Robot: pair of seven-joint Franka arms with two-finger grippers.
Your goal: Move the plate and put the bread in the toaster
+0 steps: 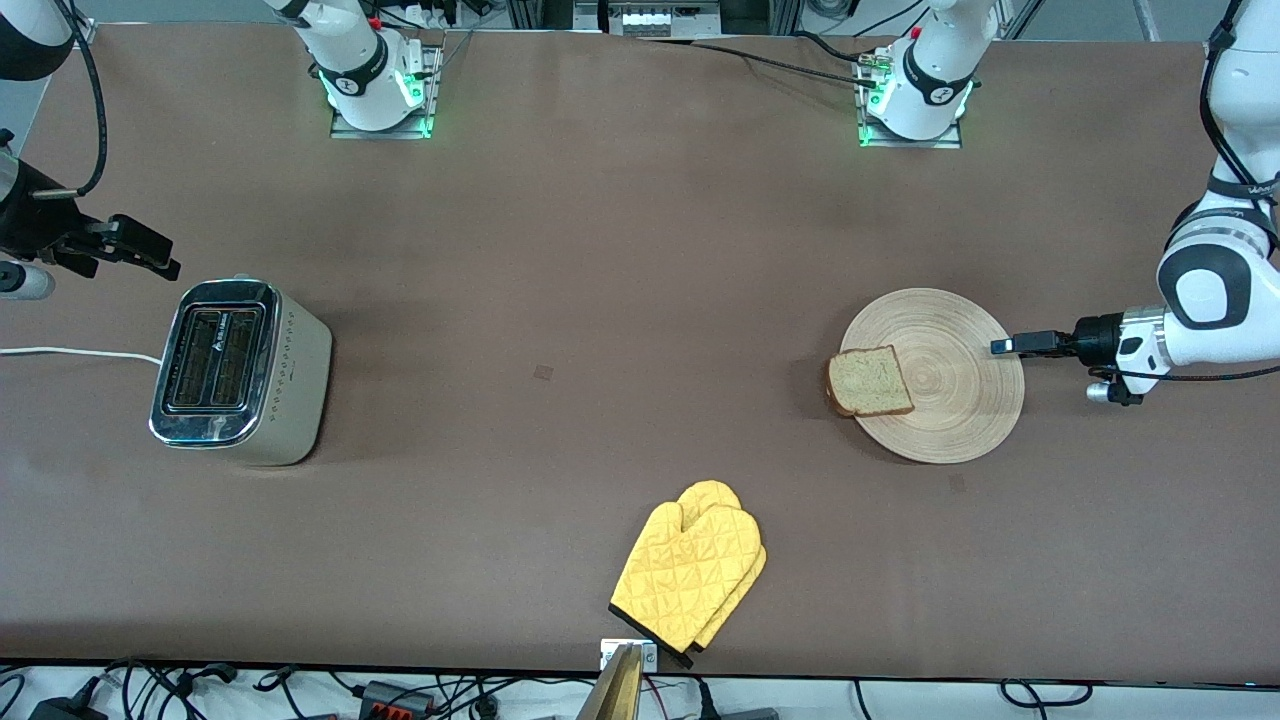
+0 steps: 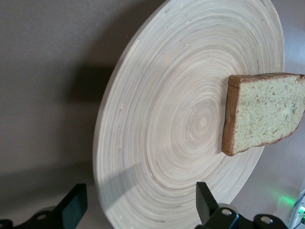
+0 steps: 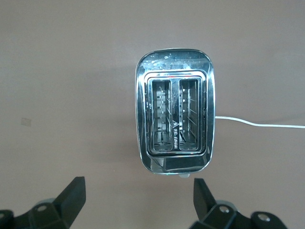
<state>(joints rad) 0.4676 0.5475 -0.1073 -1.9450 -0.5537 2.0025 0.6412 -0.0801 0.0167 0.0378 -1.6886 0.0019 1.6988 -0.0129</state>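
The left hand (image 1: pixel 1003 345), spread wide, sits low beside the plate (image 1: pixel 950 400) rim; the bread (image 1: pixel 870 382) lies on the plate's other edge. The right hand (image 1: pixel 150 255), spread, waits above the toaster (image 1: pixel 240 370).

The bread (image 1: pixel 870 382) is seen on the plate (image 1: pixel 935 375) edge, the toaster (image 1: pixel 240 370) well apart, a yellow mitt (image 1: pixel 690 575) laid nearest the camera.

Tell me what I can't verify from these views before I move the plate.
- Underside of the square brown-crusted bread slice and the round light-wood plate area beneath it: covered by the bread in the front and left wrist views.
- Beige chrome-topped toaster slot bottoms: too dark in the right wrist view.
- Its white cord's plug: cut off by the front view's edge.
- Right gripper: its arm partly cut off by the same edge.
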